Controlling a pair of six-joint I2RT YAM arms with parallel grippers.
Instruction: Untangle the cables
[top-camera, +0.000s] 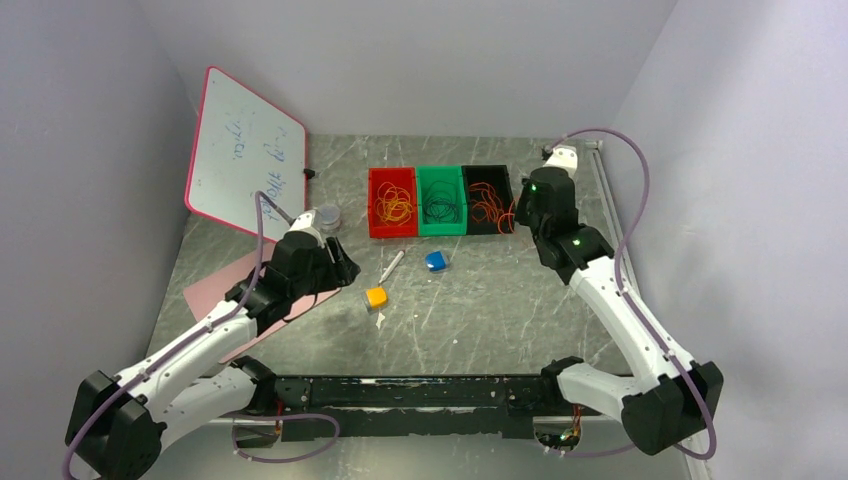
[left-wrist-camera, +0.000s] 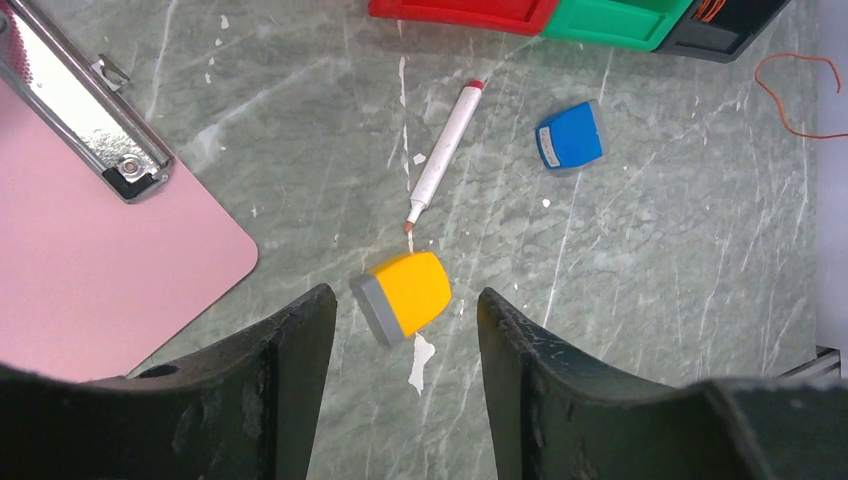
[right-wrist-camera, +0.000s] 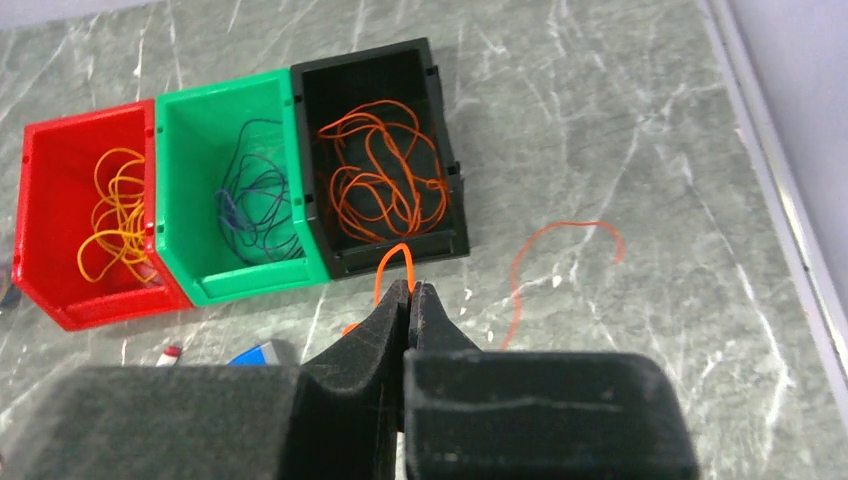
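Looked down from the left wrist. Found the left gripper half spread, gripping nothing, poised above a small yellow block with a grey end. Noted a white marker pen with a red cap just beyond it and a small blue block farther right. Saw a pink clipboard with a metal clip at left on the grey marbled table, and a loose red-orange wire strand at far right.

Looked down from the right wrist. Found the right gripper pinched tight on a small arch of red-orange wire, just in front of a black plastic bin. Counted 3 bins touching in a row: a red plastic bin with thin yellow-orange wire loops, a green plastic bin with thin dark purple wire loops, and the black one with a red-orange wire tangle. Could not tell whether arch and loose strand were 1 cable.

Looked from the top. Saw the bins at the table's far middle, the right gripper at the black bin's right end, the left gripper near the yellow block, and a pink-framed whiteboard leaning at the left wall.
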